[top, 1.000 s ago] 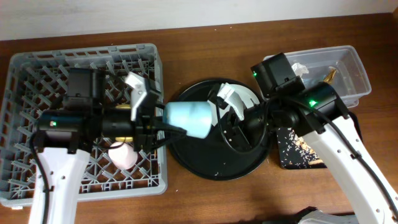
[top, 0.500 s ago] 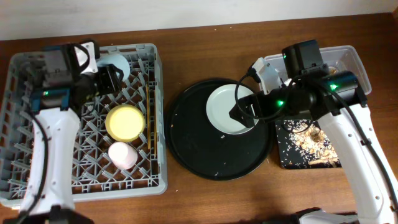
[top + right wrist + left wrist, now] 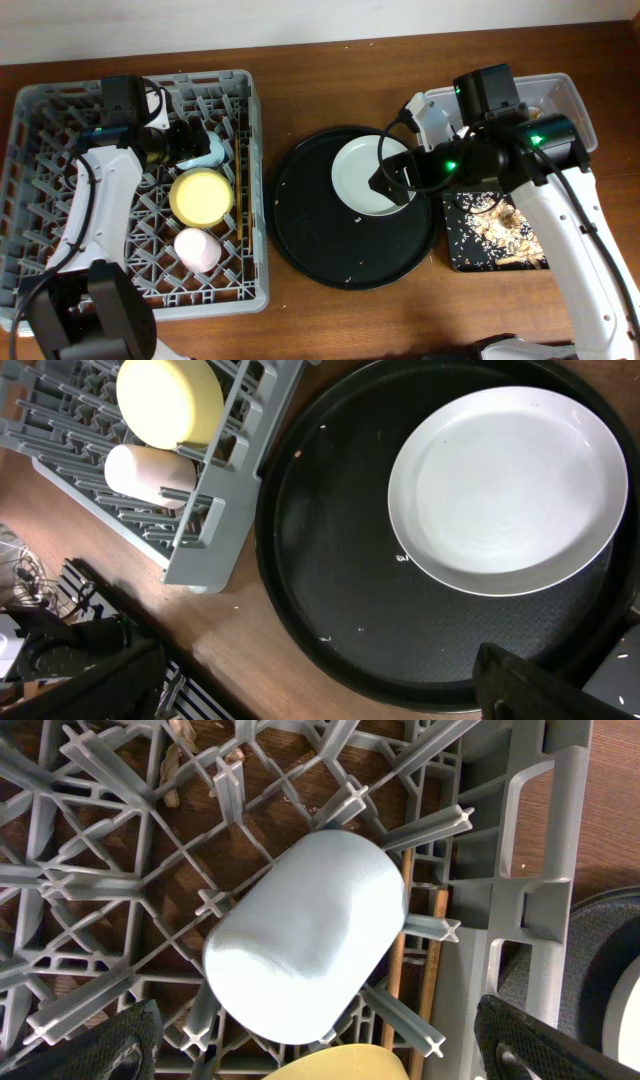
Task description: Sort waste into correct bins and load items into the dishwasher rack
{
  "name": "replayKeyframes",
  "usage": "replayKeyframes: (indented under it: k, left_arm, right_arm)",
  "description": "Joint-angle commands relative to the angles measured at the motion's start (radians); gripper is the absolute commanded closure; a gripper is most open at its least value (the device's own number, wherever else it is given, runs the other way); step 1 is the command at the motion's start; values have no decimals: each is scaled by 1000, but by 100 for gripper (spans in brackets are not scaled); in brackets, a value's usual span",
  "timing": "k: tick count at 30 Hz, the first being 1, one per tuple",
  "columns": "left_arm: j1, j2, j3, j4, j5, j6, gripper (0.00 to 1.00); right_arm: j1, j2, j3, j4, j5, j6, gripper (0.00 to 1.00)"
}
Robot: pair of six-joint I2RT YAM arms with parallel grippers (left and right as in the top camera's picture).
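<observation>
The light-blue cup lies on its side on the pegs at the back right of the grey dishwasher rack. My left gripper is open just behind it, fingers wide apart and off the cup. A yellow bowl, a pink cup and chopsticks also rest in the rack. The white plate sits on the round black tray. My right gripper hangs open above the tray, holding nothing. Waste scraps cover the shallow black tray bin.
The clear box bin stands at the back right, mostly covered by my right arm. Bare wooden table shows between rack and round tray and along the front edge. Small crumbs dot the round tray.
My left arm carried the light-blue cup from the round tray's edge into the rack and let go. My right arm drew back to the right, and its gripper now stands open.
</observation>
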Motion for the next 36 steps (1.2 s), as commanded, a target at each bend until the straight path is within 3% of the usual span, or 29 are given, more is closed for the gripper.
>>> replayKeyframes:
  k: [1, 2, 4, 6, 7, 9, 11, 12, 15, 17, 20, 22, 24, 26, 29, 33, 36]
  left_arm:
    - [-2, 5, 22, -2, 9, -2, 4]
    - [-1, -14, 35, -5, 21, -2, 18]
    - [-2, -108, 56, -16, 66, -3, 64]
    - [-2, -220, 56, -67, 68, -25, 91]
    - [-2, -270, 56, -128, 68, -25, 95]
    - [-2, -340, 56, -307, 93, -25, 98]
    - [-24, -343, 51, -394, 280, 0, 100]
    - [-93, -343, 47, -394, 318, 27, 100]
    - [-358, -331, 14, -351, 255, 2, 100]
    - [-526, -298, 11, -238, 183, -89, 99]
    - [-771, -147, 11, 41, 6, -137, 99]
    - [-854, -3, 11, 240, -10, -137, 100]
    - [-893, 131, 11, 290, -147, -160, 100]
    - [-888, 248, 11, 210, -245, -160, 100]
    - [-872, 301, 11, 141, -267, -159, 100]
    - [-858, 323, 10, -10, -439, -159, 100]
    - [-795, 319, 14, -152, -457, -159, 100]
  right_arm:
    - [-3, 5, -9, 0, 10, 4, 1]
    - [-3, 5, -9, 0, 10, 5, 2]
    - [-3, 5, -9, 0, 10, 4, 1]
    - [-3, 5, -9, 0, 10, 5, 1]
    - [-3, 5, -9, 0, 10, 5, 1]
    - [-3, 5, -9, 0, 10, 5, 1]
    - [-3, 5, -9, 0, 10, 4, 1]
    - [-3, 5, -9, 0, 10, 5, 1]
    - [-3, 5, -9, 2, 16, 5, 1]
    - [-97, 5, 56, 40, 17, 82, 1]
    - [-497, 5, 155, -10, 17, 116, 1]
    - [-653, 16, 155, -34, 32, 116, 1]
    - [-745, 23, 155, -34, 32, 116, 1]
    - [-777, 24, 155, -34, 32, 116, 1]
    - [-777, 24, 155, -34, 32, 116, 1]
    - [-777, 24, 155, -34, 32, 116, 1]
    - [-777, 24, 155, -34, 32, 116, 1]
